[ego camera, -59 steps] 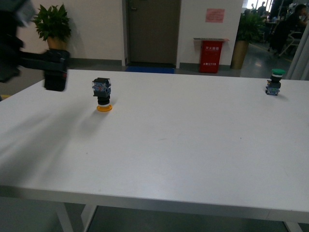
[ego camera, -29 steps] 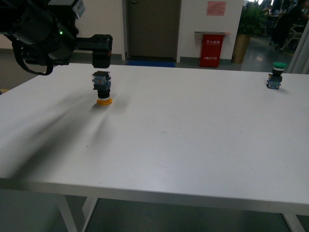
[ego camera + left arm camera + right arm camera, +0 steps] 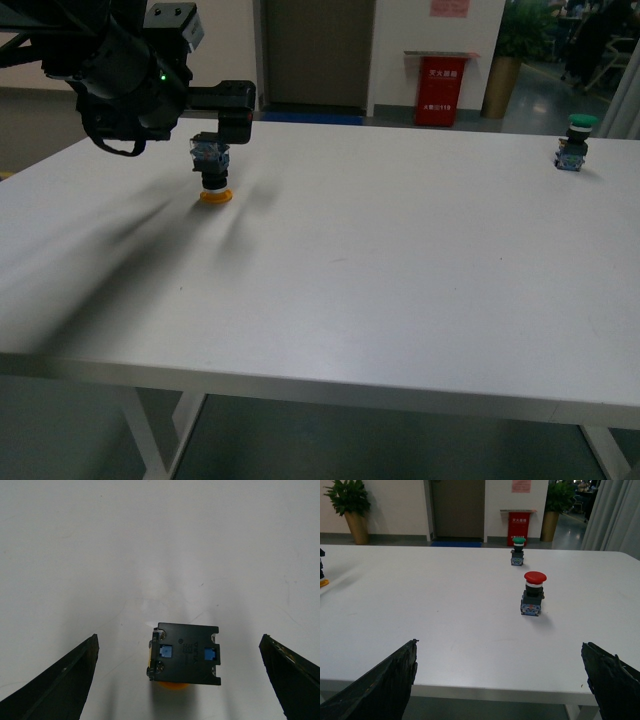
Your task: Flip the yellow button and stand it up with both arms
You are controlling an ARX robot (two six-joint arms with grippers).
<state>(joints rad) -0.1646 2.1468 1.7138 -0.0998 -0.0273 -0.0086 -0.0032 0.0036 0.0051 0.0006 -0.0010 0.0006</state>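
The yellow button (image 3: 211, 172) stands upside down on the white table (image 3: 360, 300), far left: orange cap on the surface, black-and-blue block on top. My left gripper (image 3: 226, 124) hangs just above it, open. In the left wrist view the button's block (image 3: 185, 654) lies between the two spread fingers (image 3: 62, 682), touching neither, and a sliver of cap shows under it. My right gripper (image 3: 498, 645) is open and empty over the table's near edge, far from the button; it does not show in the front view.
A green-capped button (image 3: 573, 142) stands upright at the far right of the table. The right wrist view also shows a red-capped button (image 3: 532, 594) upright, nearer than the green one (image 3: 518, 551). A door, a red bin and plants stand behind the table.
My left arm has swung in from the far left and now hangs right over the yellow button. The button has not moved.
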